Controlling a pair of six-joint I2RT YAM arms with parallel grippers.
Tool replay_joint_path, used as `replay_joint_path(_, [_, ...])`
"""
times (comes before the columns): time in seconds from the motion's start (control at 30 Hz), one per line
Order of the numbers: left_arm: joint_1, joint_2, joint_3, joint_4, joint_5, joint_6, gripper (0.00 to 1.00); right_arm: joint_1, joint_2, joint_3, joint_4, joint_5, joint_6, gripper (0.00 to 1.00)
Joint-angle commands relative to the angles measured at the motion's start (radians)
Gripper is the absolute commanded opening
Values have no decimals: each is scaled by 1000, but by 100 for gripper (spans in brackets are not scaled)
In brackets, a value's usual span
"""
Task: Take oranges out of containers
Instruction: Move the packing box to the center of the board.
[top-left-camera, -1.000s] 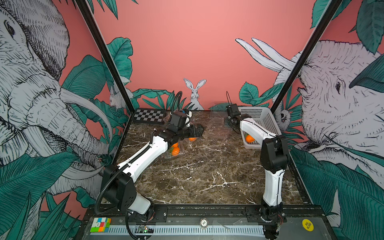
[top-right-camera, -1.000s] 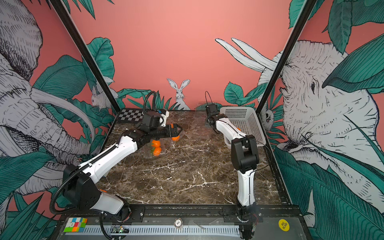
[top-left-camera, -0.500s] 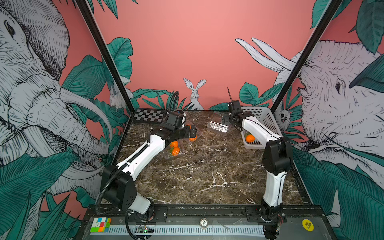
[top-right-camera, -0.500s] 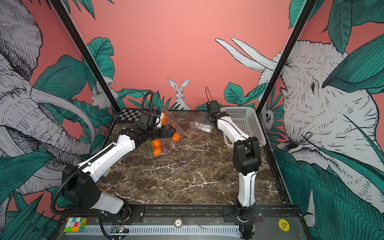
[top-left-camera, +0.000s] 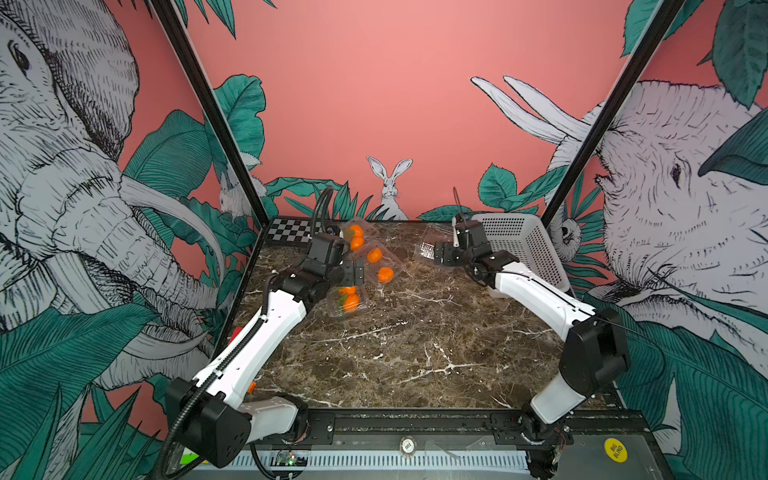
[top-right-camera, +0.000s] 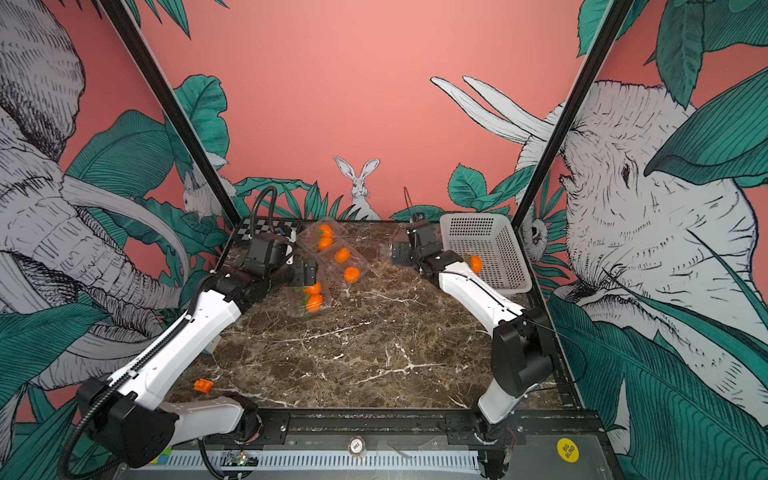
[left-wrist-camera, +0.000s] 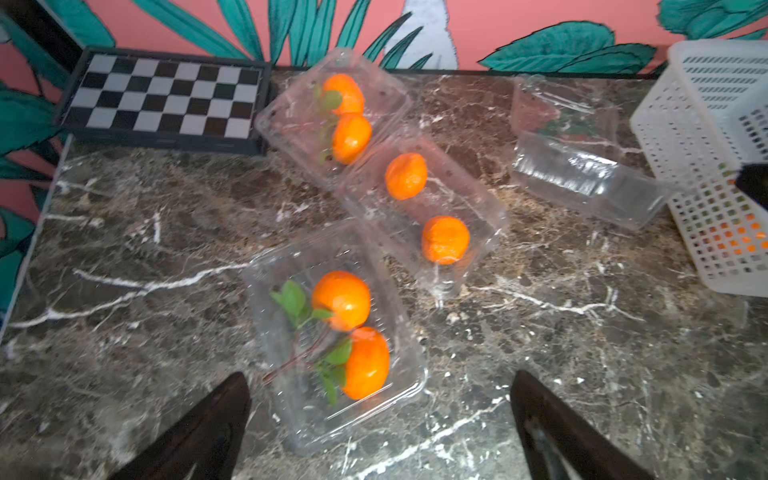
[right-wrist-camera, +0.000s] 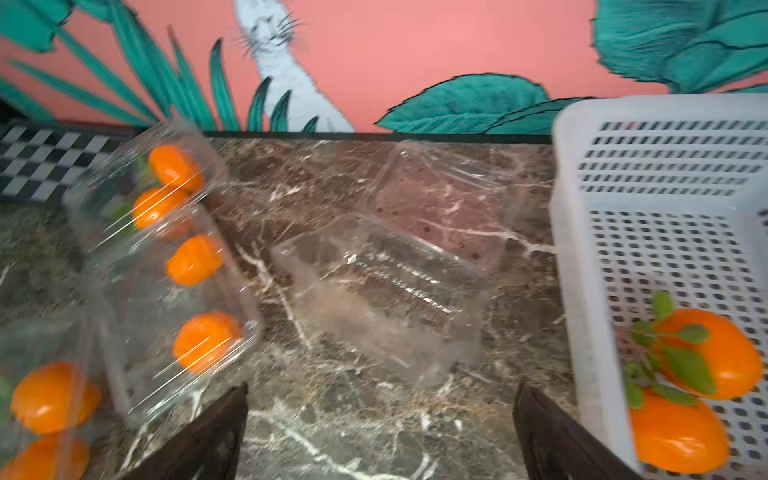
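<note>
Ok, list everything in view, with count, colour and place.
boxed oranges: six, orange, two per full container
full containers: three, clear, table's far left
empty container: one, clear, beside basket
basket: one, white, far right
basket oranges: two, orange, inside basket
checkerboard: one, black-white, far-left corner
small block: one, orange, front left
table: one, brown marble, under everything
left gripper: open, by nearest full container
right gripper: open, by empty container

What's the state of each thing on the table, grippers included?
near clamshell: two oranges inside
middle clamshell: two oranges inside
far clamshell: two oranges inside
fourth clamshell: open, empty
white basket: holds two oranges
left gripper: open, holding nothing
right gripper: open, holding nothing
</note>
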Motion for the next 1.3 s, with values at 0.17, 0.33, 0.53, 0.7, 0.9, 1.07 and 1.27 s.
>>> replay_joint_path(0.17, [323, 98, -155, 88, 275, -103, 99, 264, 112, 9, 34, 129, 3, 99])
replay_joint_path(0.33, [350, 292, -28, 120, 256, -75, 99, 418, 226, 102, 12, 239, -34, 99])
replay_joint_path(0.53, [365, 534, 142, 183, 278, -62, 99, 505, 298, 139, 50, 221, 21, 99])
replay_joint_path(0.7, [365, 678, 276, 203, 323, 1, 99, 516, 309, 115, 78, 205, 82, 99])
replay_joint_path(0.9, [368, 754, 279, 382, 524, -20, 99, 514, 333, 122, 94, 140, 59, 99])
replay_joint_path(1.07, [367, 737, 198, 518, 601, -61, 99, 514, 344, 106, 82, 86, 49, 99])
replay_joint_path(1.27, [366, 654, 42, 672, 640, -133, 99, 510, 352, 56, 62, 80, 47, 98])
